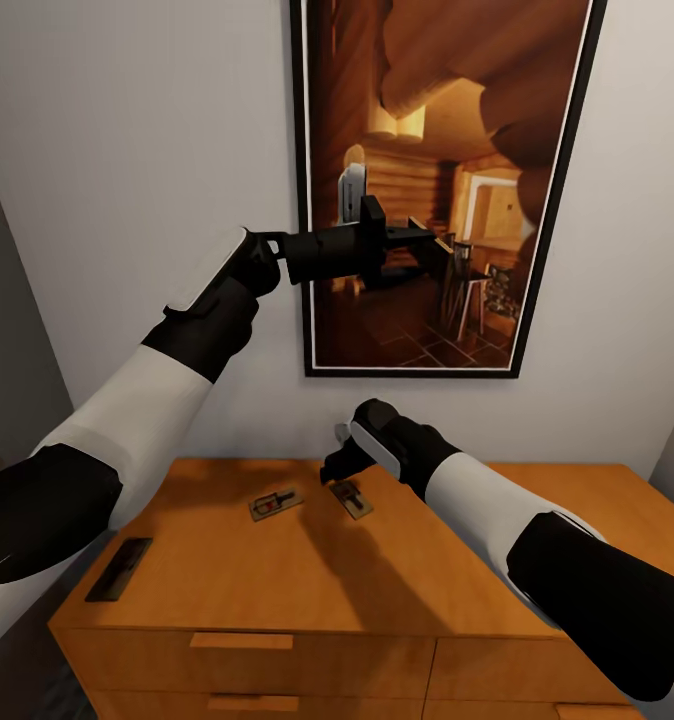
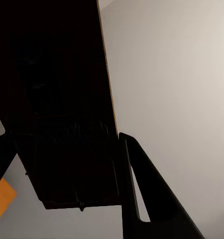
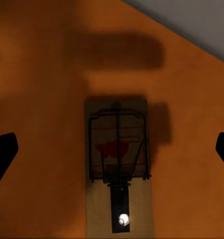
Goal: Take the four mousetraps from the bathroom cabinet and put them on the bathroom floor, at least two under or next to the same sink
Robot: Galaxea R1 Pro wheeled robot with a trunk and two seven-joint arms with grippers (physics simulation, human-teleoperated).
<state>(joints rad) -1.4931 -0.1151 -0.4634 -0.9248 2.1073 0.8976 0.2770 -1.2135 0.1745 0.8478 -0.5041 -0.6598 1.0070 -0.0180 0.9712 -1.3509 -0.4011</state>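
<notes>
Directly below the open right hand point(image 1: 334, 470), a mousetrap point(image 3: 118, 164) on the cabinet point(image 1: 397, 590)

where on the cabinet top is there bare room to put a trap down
The widest bare patch on the cabinet top is its right half, behind the right arm and toward the far right corner. Another lies along the front edge, between the dark trap at the left corner and the middle. The centre back is crowded: two mousetraps lie there with the right gripper over one.

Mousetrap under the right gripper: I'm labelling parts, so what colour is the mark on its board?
Red, on the mousetrap's pale wooden board; clearest in the right wrist view.
</notes>
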